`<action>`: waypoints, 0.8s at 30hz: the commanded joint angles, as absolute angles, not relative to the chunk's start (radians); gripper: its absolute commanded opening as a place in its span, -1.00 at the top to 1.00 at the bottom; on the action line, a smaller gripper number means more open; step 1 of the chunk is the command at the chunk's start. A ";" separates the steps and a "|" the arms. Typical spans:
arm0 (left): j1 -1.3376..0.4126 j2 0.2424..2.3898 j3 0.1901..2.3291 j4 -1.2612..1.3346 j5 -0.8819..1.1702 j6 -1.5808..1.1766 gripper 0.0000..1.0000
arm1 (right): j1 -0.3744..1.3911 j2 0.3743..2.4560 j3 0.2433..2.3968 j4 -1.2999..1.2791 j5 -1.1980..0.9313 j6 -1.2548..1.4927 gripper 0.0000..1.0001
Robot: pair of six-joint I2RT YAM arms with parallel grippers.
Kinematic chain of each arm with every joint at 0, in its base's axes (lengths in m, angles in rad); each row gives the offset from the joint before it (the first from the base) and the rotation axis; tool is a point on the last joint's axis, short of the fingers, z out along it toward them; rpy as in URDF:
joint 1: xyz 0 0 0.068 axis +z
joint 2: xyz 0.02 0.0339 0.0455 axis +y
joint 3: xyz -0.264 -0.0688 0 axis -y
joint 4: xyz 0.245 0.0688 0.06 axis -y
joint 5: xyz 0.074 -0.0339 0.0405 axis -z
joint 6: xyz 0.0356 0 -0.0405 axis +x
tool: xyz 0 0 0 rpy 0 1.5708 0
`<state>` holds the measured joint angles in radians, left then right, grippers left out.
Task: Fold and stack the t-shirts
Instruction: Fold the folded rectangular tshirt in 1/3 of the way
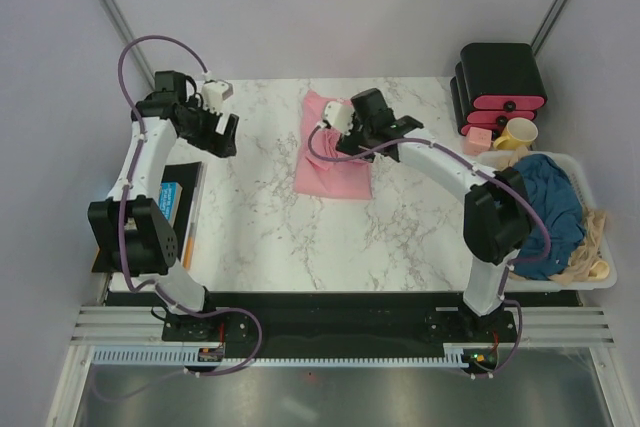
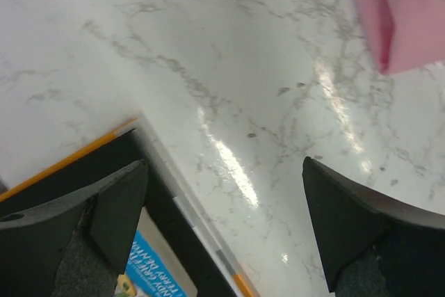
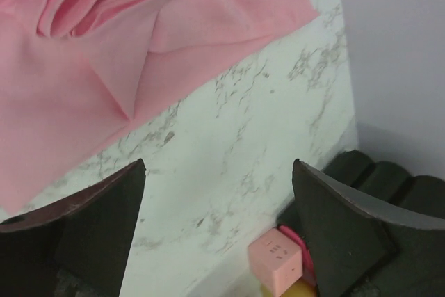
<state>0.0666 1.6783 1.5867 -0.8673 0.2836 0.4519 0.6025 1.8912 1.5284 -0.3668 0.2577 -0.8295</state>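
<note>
Your right gripper (image 1: 372,132) hangs over the far part of the pink shirt (image 1: 333,162), its jaws spread wide with nothing between them. In the right wrist view the gripper (image 3: 219,165) has bare marble between its fingers, and the pink shirt (image 3: 104,46) fills the upper left, lying in flat layers with a bunch of soft folds at the top. That shirt lies on the table (image 1: 260,217) around the middle and toward the far edge, roughly oblong, and neither arm touches it as far as you can see. Your left gripper (image 1: 220,139) sits well to the left of it, above the table near the far left. Its jaws are also wide apart and hold nothing. In the left wrist view the gripper (image 2: 224,165) looks down on marble, with a corner of the pink shirt (image 2: 403,12) at the top right and a black pad (image 2: 160,241) with a blue label at the bottom. The teal shirt (image 1: 555,202) lies crumpled in the white bin (image 1: 585,169) at the right edge of the table, partly hidden behind the right arm's elbow, with a beige cloth (image 1: 590,247) just beside it in the same bin. Beyond the bin stand the black boxes (image 1: 500,77), and a yellow mug (image 1: 518,133) and a pink cube (image 1: 478,139) sit in front of them.
</note>
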 commanded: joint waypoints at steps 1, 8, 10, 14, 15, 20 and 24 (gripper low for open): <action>0.041 1.657 1.519 -0.942 0.652 0.621 -0.99 | 0.500 1.810 1.510 -0.649 -0.039 -0.654 -0.83; -0.038 1.799 1.493 -0.980 0.873 0.701 -0.99 | 0.393 1.859 1.519 -0.729 -0.288 -0.611 0.03; -0.055 1.850 1.500 -0.982 0.887 0.710 -0.99 | 0.382 1.890 1.569 -0.764 -0.360 -0.594 0.15; -0.116 1.928 1.531 -0.982 0.891 0.738 -0.99 | 0.379 1.968 1.634 -0.831 -0.466 -0.603 0.84; -0.126 1.942 1.540 -0.980 0.894 0.739 -0.99 | 0.379 1.976 1.641 -0.834 -0.480 -0.597 0.96; -0.169 2.026 1.609 -0.980 0.916 0.729 -0.99 | 0.379 2.028 1.666 -0.861 -0.554 -0.586 0.98; -0.196 2.052 1.643 -0.980 0.916 0.713 -0.99 | 0.376 2.051 1.666 -0.877 -0.575 -0.588 0.34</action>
